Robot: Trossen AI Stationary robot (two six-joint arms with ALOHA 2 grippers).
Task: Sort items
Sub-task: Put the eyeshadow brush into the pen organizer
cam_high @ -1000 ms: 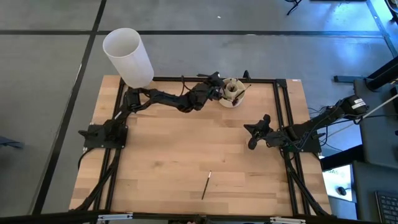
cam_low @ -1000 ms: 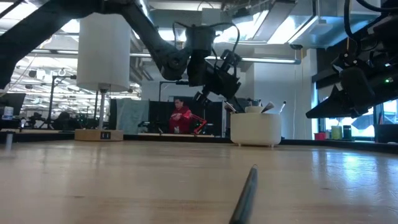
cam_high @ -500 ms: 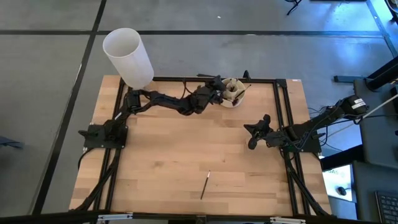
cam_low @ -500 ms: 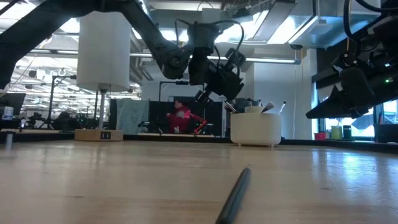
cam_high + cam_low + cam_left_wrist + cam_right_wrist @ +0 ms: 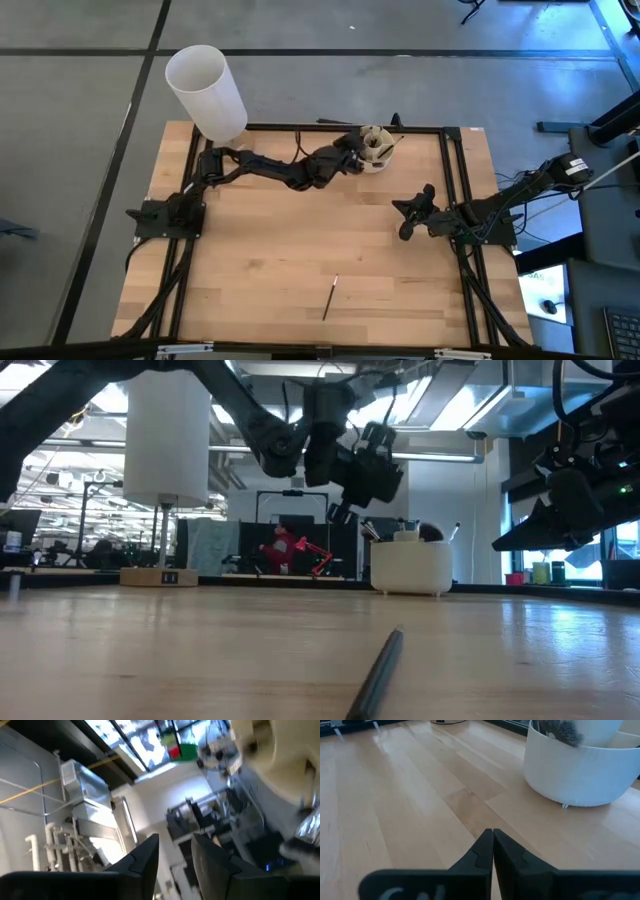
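One thin dark stick lies flat on the wood near the table's front edge, and it also shows in the low view. Other items stand in the round beige cup at the far middle, their ends poking above its rim. My left gripper hovers just left of the cup, above the table. It is open and nothing is between its fingers. My right gripper waits shut at the right, pointing left across the table.
A tall white cylinder stands on a wooden base at the table's far left corner. Black frame rails run along the table's left, right and far sides. Bare wood lies between the cup and the lone stick. A person in red shows far behind the table.
My left gripper has moved up and toward the table's right edge, closer to the cup.
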